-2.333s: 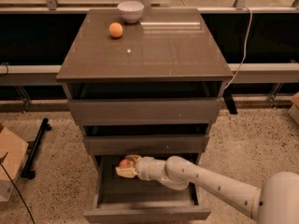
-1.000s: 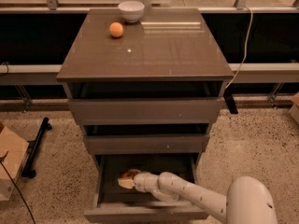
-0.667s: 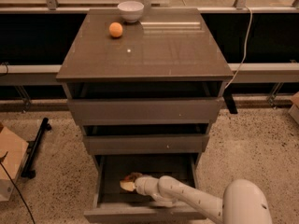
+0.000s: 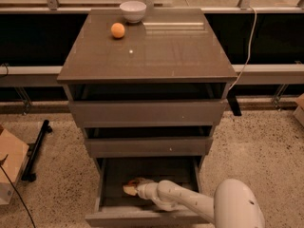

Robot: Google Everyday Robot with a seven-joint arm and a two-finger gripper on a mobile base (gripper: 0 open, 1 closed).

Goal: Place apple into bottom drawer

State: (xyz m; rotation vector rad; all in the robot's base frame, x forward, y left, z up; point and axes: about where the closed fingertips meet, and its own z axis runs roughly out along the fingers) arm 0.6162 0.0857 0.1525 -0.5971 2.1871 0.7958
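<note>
Only the one camera view here, looking down on the squat grey-brown three-drawer cabinet point(image 4: 152, 56). Its lowest drawer, the wide shallow bottom drawer point(image 4: 100, 194), is pulled out towards me, further than the two above it. The robot's smooth white arm point(image 4: 190, 202) comes in from the cabinet's front right corner and reaches leftward across the open tray.

The gripper point(image 4: 140, 189) sits low inside that drawer, left of the middle. The round red apple with yellowish patches point(image 4: 129, 189) is inside the drawer too, right at the gripper's tip on its left side and touching it. From where I stand I cannot tell whether the gripper has the apple clamped or is merely resting against it, nor how wide it stands.

On the cabinet's glossy top, near the back left, lies a small plain orange fruit point(image 4: 118, 30), and just behind it, to its right at the rear edge, stands a white ceramic bowl point(image 4: 133, 10). A thin white cable point(image 4: 245, 56) hangs past the cabinet's right side. A brown cardboard box point(image 4: 9, 167) sits on the speckled floor, well to the cabinet's left.
</note>
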